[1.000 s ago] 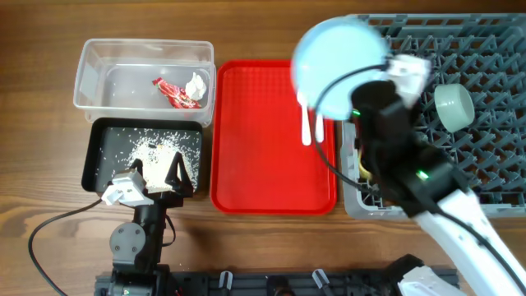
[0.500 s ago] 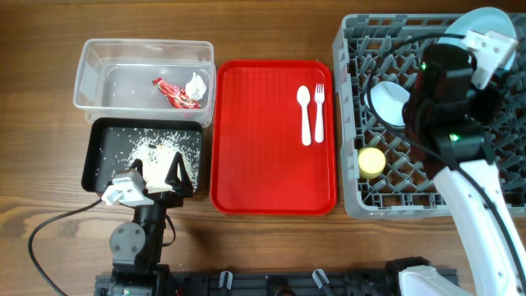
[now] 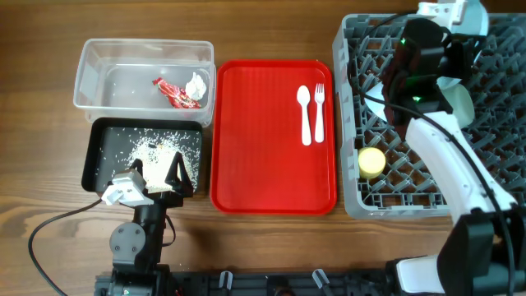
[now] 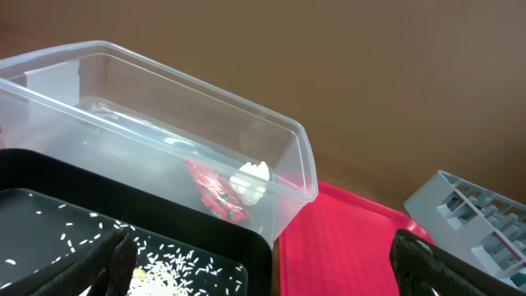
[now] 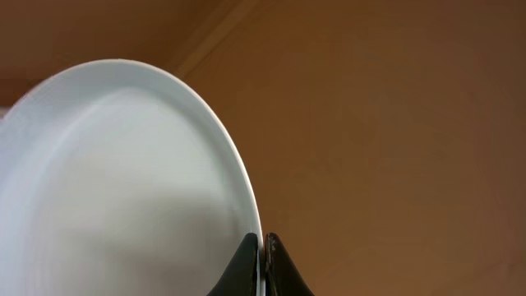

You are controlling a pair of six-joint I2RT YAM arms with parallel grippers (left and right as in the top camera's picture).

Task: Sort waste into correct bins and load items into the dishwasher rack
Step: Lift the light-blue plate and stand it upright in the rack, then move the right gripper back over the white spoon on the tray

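Swung across from the red tray (image 3: 246, 164) to above the dishwasher rack (image 3: 349, 201), the right gripper (image 5: 263, 240) pinches the light blue plate (image 5: 123, 189) by its rim; best lowered upright between pegs (image 3: 501, 164) before letting go; left gripper (image 3: 156, 171) idles spread.

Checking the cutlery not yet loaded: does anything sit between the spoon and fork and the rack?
Nothing visible does. The spoon and fork lie alone on the red tray, close beside the rack's wall. Only the tray's rim lies between.

Rim of light blue plate (image 5: 123, 189) in hand (image 5: 261, 245)
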